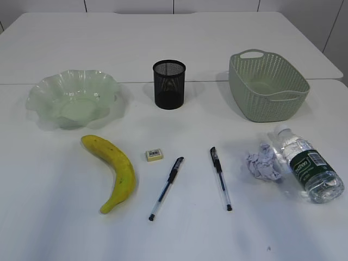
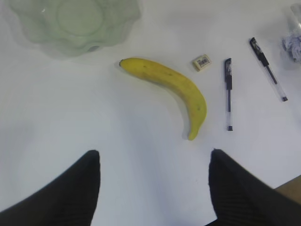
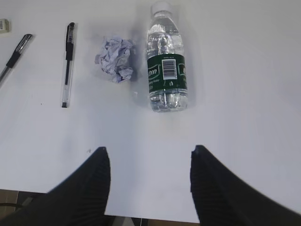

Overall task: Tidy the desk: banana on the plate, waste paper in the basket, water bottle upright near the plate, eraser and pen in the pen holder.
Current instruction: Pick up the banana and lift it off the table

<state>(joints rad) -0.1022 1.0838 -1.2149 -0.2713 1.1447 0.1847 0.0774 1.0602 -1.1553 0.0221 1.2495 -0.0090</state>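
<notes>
The yellow banana [image 1: 115, 173] [image 2: 171, 87] lies on the white desk [image 1: 65, 217], below the pale green wavy plate [image 1: 72, 97] [image 2: 75, 21]. The tiny eraser [image 1: 154, 155] [image 2: 201, 62] rests beside it. Two pens [image 1: 166, 188] [image 1: 221, 177] lie mid-desk. The crumpled waste paper [image 1: 263, 163] [image 3: 115, 59] sits by the water bottle [image 1: 308, 165] [image 3: 166, 70], which lies on its side. The black mesh pen holder [image 1: 169, 84] and the sage basket [image 1: 267, 85] stand behind. My left gripper [image 2: 154, 157] hangs open, short of the banana. My right gripper [image 3: 149, 155] hangs open, short of the bottle. Neither gripper shows in the exterior view.
A seam between two tabletops [image 1: 65, 83] runs behind the plate and pen holder. The desk's near edge [image 3: 155, 220] shows just under my right gripper, and a brown corner beyond the edge [image 2: 291, 186] shows at the lower right of the left wrist view.
</notes>
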